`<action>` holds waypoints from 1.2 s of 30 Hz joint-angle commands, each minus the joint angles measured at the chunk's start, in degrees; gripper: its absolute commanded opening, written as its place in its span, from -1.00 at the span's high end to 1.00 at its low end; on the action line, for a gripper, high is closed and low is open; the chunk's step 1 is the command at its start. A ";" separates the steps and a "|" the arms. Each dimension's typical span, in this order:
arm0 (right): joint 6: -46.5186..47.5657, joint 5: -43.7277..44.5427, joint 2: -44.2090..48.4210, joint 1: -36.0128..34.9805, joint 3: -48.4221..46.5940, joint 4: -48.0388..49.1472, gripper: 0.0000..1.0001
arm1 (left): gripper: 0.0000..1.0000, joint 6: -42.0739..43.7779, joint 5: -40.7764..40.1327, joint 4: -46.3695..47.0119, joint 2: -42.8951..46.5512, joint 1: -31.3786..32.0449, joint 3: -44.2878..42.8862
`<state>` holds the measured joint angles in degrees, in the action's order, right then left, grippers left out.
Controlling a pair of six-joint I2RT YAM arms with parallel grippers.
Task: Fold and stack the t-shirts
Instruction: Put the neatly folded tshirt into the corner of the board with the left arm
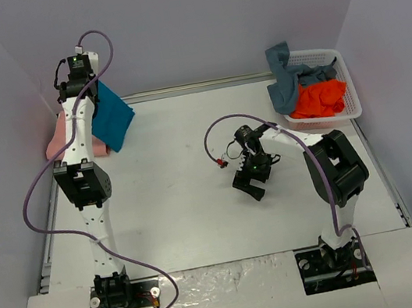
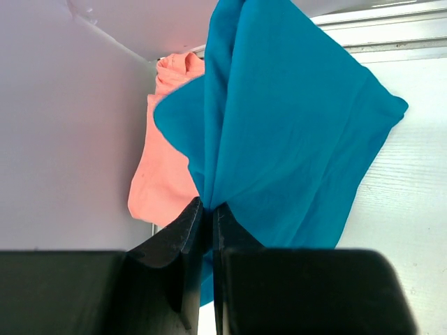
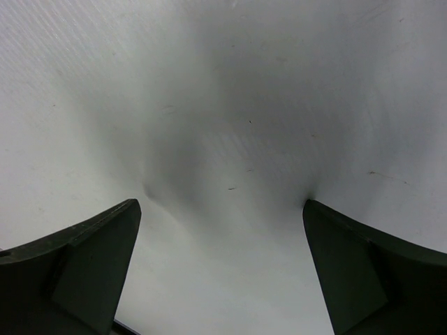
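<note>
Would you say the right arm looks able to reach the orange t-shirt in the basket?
Probably yes: the right gripper is open and empty, and the orange t-shirt lies exposed in the open basket.

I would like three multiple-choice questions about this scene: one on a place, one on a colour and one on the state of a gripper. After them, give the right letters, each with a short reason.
1. Where does the orange t-shirt lie?
A. at the far left corner
B. in the white lattice basket
C. at the near edge

2. What colour is the t-shirt that the left gripper holds?
A. teal-blue
B. grey-blue
C. salmon-pink

3. How is the right gripper?
A. shut on cloth
B. shut, empty
C. open, empty

Answers:
1 B: it lies in the basket beside the grey-blue t-shirt.
2 A: the teal-blue t-shirt hangs from its shut jaws.
3 C: its jaws stand wide apart over the bare table.
</note>
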<state>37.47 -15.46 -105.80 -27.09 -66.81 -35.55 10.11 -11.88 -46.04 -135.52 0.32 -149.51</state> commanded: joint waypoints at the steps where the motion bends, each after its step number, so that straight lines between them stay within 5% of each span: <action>1: 0.50 1.49 -6.70 0.81 4.14 -0.22 -1.00 | 0.95 1.05 -0.86 2.01 5.97 -0.05 -3.77; 22: -0.03 3.16 -8.81 0.73 4.14 -0.22 -1.00 | 0.95 5.36 -2.88 3.24 6.32 0.03 -4.30; 36: -0.21 3.07 -10.04 0.81 4.14 -0.31 -1.00 | 0.95 6.50 -2.27 5.35 5.45 -5.50 -1.93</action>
<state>37.45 -6.90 -108.38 -27.09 -67.26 -35.29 15.00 -12.75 -43.53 -135.41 -4.29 -151.26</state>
